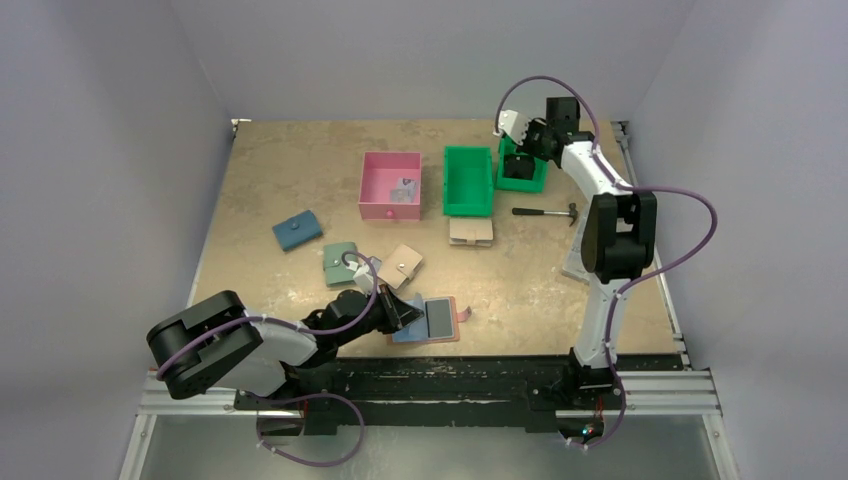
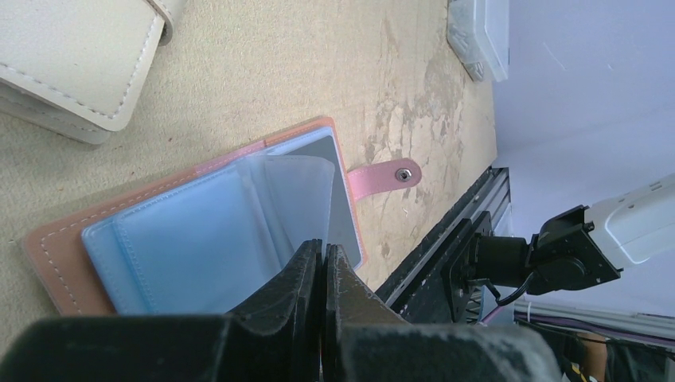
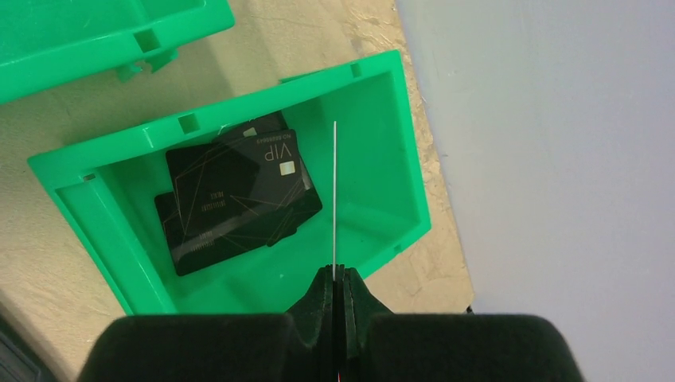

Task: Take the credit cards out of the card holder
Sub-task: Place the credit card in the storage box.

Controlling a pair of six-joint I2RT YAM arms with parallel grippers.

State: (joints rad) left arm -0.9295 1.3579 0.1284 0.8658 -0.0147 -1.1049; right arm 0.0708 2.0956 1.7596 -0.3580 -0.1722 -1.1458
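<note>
From above, the card holder (image 1: 432, 334) lies spread open on the table (image 1: 280, 160) near its front edge. Its long axis runs left to right and its strap points right. The left gripper (image 1: 408, 312) sits over the holder's left half and hides that part. Just behind are a beige wallet (image 1: 402, 265) and a sage green wallet (image 1: 340, 262), with a blue wallet (image 1: 297, 232) further left. At the far right, the right gripper (image 1: 520, 152) hangs over a small green bin (image 1: 527, 187). Beside that bin stand a larger green bin (image 1: 468, 182) and a pink box (image 1: 390, 186), and a hammer (image 1: 545, 211) lies nearer.

From the left wrist, the card holder (image 2: 56, 247) lies on a slant with its light blue lining up. Its clear sleeves (image 2: 286, 191) curl over the right half, and the snap strap (image 2: 390, 177) sticks out toward the table's edge. The left gripper (image 2: 324, 253) has its fingers pressed together right at the sleeves' near edge; whether a sleeve is nipped between them I can't tell. A greyish face, perhaps a card, shows beneath the sleeves. The beige wallet (image 2: 72, 64) is cut off at the top left corner.

From the right wrist, the right gripper (image 3: 334, 274) is clamped on a thin card (image 3: 334, 191). The card is seen edge-on as a pale line, its long axis pointing straight away from the fingers, above the small green bin (image 3: 398, 159). Black cards (image 3: 239, 199) lie flat on the bin's floor, overlapping on a slant, the lower one partly covered.
</note>
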